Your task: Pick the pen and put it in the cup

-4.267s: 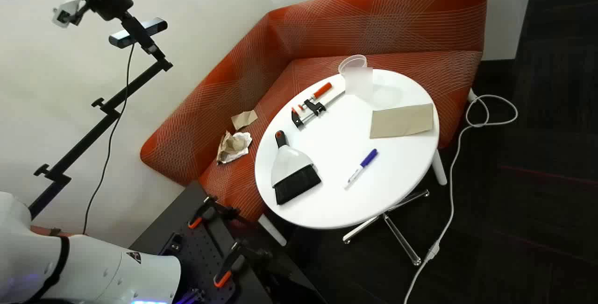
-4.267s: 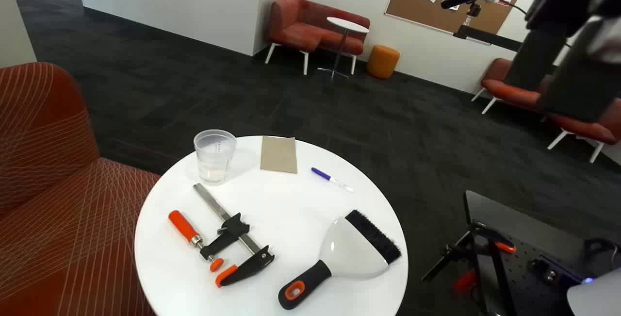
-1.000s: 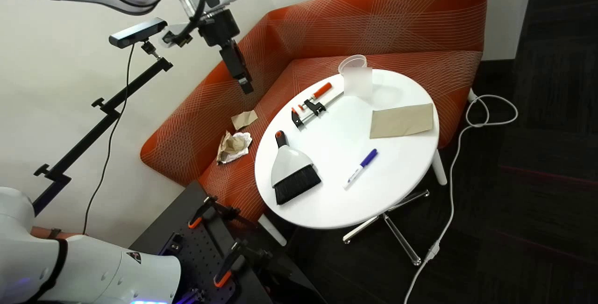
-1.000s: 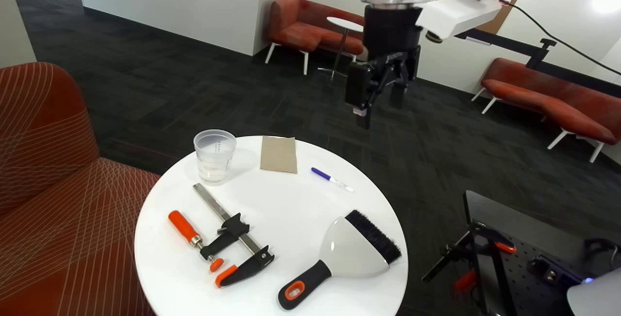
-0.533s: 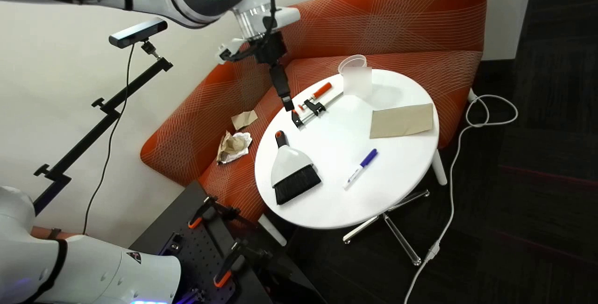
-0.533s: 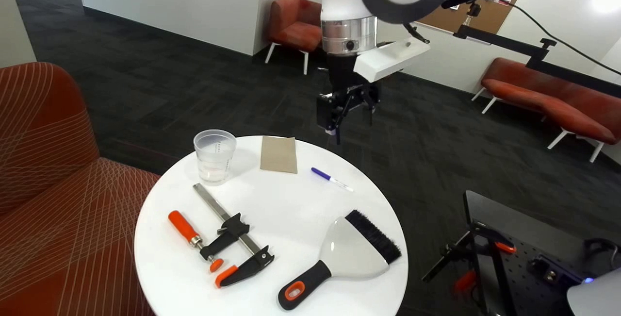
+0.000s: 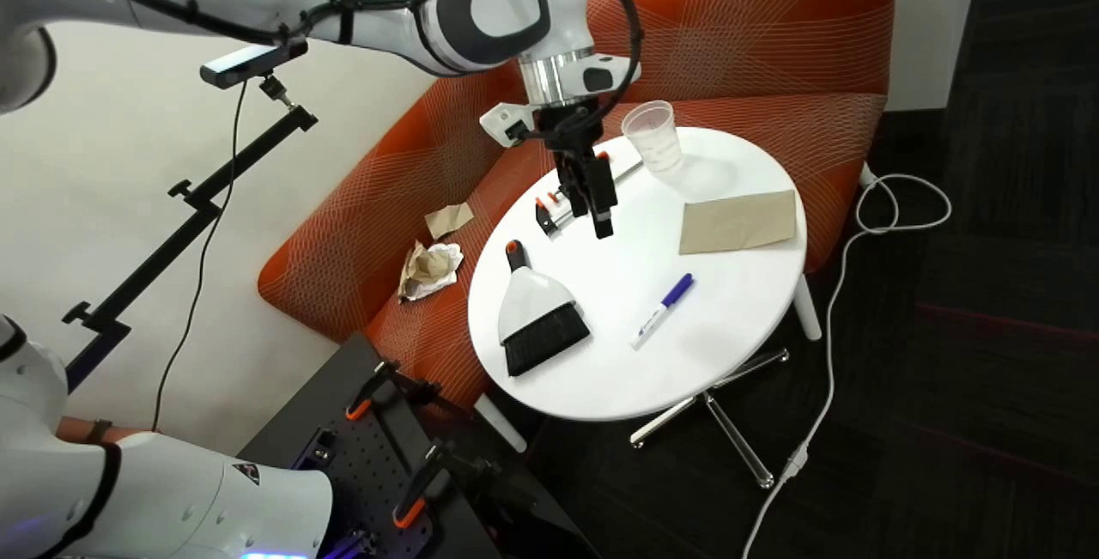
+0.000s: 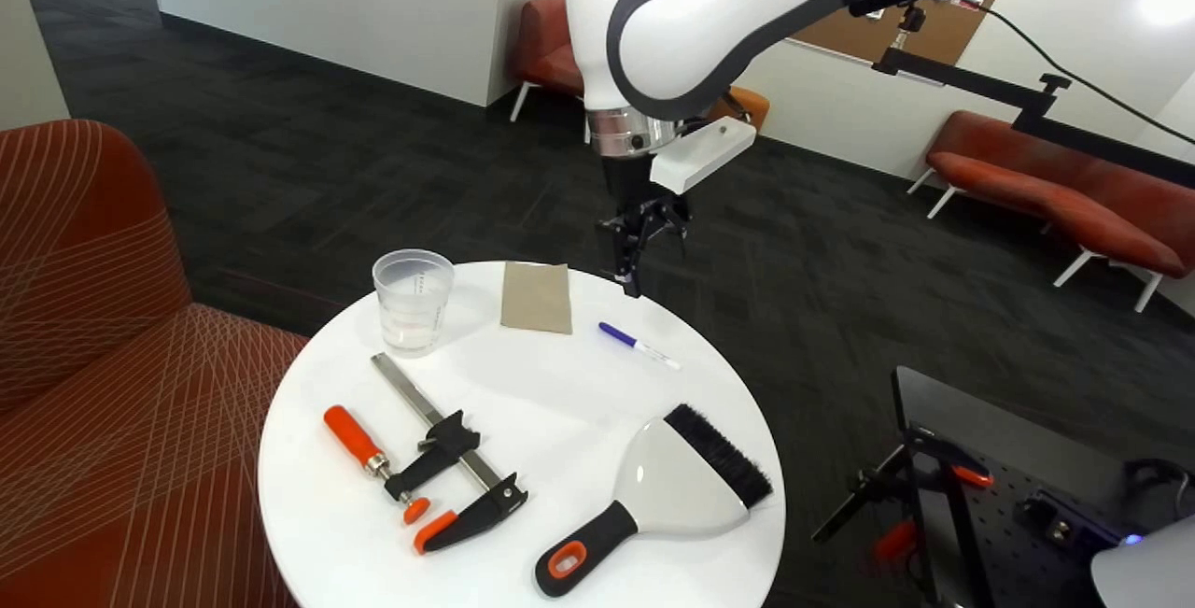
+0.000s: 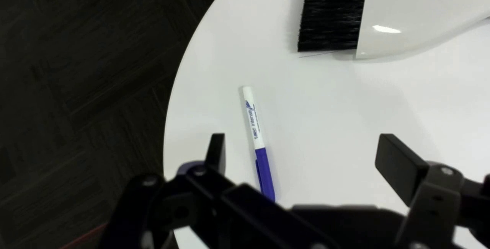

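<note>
Hand, spread wide, hangs above the table where the pen lies.

In an exterior view, you see the hand pointing downward with its fingers apart, the lower fingertip seen against the far rim of the white worktop. Note the pen lying flat on this surface, blue cap toward the brown sheet and white barrel toward the dustpan and brush. You find the clear cup upright near the worktop rim, just beside the bar end of the clamp.
</note>
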### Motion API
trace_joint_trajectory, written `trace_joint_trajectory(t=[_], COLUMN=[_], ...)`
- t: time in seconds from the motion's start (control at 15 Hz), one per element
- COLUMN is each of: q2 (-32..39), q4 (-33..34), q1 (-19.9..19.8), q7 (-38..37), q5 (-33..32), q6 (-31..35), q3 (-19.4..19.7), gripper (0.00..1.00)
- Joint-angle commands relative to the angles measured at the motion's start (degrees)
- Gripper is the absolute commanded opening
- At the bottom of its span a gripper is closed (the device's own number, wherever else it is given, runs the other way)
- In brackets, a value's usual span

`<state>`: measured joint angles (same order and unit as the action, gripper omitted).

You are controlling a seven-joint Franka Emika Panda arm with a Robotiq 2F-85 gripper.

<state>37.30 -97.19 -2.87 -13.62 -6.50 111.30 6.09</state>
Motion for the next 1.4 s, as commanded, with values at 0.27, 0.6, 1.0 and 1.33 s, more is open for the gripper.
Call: trace_joint_trajectory(t=[0.27, 0.6, 1.0, 1.33], q2=[10.1, 8.5, 13.1, 19.6], q4=[12.8, 9.2, 13.9, 20.3], q1=[-0.7, -0.9, -1.8, -3.5], q7=[1.4, 1.5, 4.0, 9.7], q5=[-0.4, 0.2, 0.0, -0.2], q6=[-9.5, -6.2, -7.9, -8.0], q3=[1.4, 1.2, 0.9, 0.6], gripper=[1.0, 1.0, 1.0, 1.0])
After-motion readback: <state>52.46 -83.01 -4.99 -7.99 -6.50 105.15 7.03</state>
